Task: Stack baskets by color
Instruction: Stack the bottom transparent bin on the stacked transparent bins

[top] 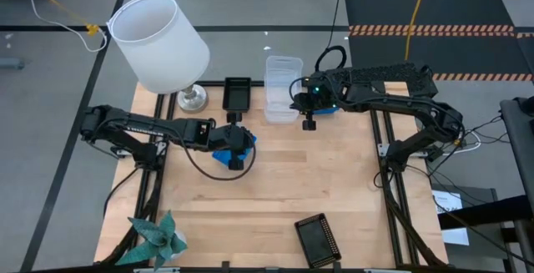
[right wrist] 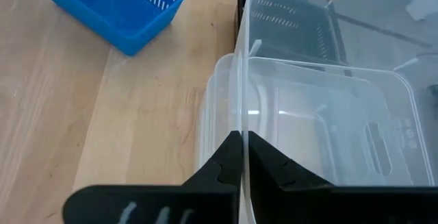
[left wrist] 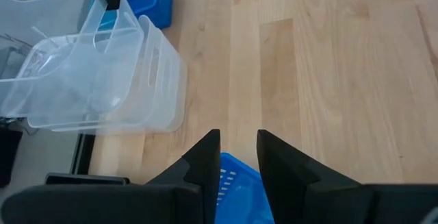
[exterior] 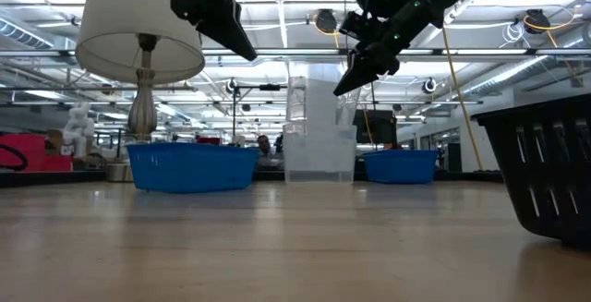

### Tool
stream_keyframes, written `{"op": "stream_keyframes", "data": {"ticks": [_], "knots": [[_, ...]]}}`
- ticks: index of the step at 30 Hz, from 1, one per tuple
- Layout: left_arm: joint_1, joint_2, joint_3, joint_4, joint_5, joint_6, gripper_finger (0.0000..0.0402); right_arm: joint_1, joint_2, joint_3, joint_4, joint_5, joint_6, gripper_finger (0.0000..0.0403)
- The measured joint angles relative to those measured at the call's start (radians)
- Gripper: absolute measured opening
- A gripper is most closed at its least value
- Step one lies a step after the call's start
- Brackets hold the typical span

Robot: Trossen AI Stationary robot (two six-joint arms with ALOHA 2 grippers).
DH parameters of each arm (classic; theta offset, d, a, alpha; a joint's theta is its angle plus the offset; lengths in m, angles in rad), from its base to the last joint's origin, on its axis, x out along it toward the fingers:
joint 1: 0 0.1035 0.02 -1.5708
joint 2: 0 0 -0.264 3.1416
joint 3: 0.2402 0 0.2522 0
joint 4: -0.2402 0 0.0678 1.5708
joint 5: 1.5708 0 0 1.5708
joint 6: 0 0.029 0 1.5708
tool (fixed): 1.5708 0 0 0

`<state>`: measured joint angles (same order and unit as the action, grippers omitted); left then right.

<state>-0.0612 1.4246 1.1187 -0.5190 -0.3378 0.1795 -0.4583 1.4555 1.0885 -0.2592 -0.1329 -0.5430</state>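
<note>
Left gripper (top: pixel 237 164) fingers parted above blue basket (top: pixel 224 155), right gripper (top: pixel 309 125) shut beside clear baskets (top: pixel 283 89)

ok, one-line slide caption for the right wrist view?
Right gripper, jaws shut, above nested clear baskets; blue basket on the table beyond.

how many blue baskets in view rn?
2. One blue basket sits below the left end effector, left of table centre. The other blue basket is at the back by the clear stack, mostly hidden under the right arm. More may be nested or hidden.
</note>
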Motion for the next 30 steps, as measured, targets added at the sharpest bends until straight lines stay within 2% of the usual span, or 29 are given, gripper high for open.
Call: {"op": "stream_keyframes", "data": {"ticks": [10,16,30], "knots": [[0.0,0.0,0.0,0.0,0.0,0.001,0.0097,-0.028,0.006,0.001,-0.001,-0.003,0.005,0.0004],[0.001,0.0,0.0,0.0,0.0,0.001,0.0097,-0.053,0.006,-0.003,-0.001,-0.079,0.007,0.0004],[0.001,0.0,0.0,0.001,0.0,0.001,0.0097,-0.061,0.029,-0.006,0.001,-0.108,0.008,0.0004]]}}
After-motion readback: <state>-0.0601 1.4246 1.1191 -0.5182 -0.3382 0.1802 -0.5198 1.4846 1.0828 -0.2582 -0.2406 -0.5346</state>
